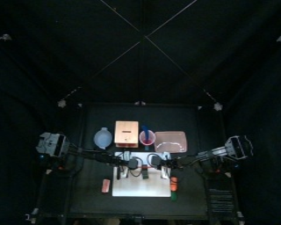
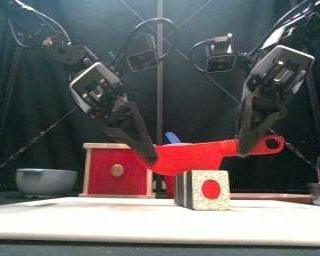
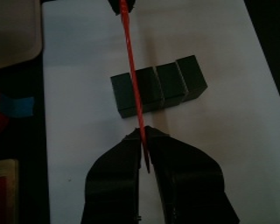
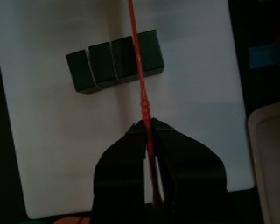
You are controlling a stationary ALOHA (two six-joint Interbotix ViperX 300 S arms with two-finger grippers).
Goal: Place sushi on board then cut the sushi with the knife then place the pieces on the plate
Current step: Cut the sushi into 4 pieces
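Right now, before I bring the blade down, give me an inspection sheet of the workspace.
Surface: white cutting board, with the roll lying on it.
Job's things: sushi roll, four blocks together; red knife held level over it, edge lined up near an end block's seam; pink tray behind the board, something pale and curved seen on it.
Clutter: wooden box, blue-grey bowl and red cup, all behind the board.
Grippers: left gripper and right gripper both shut on the knife, one at each end.
Cables: black ones along both arms.
Surroundings: black curtain.

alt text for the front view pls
The left gripper and right gripper hold a red knife nearly level over a sushi roll on the white board. A wooden box and a bowl stand behind, at left.
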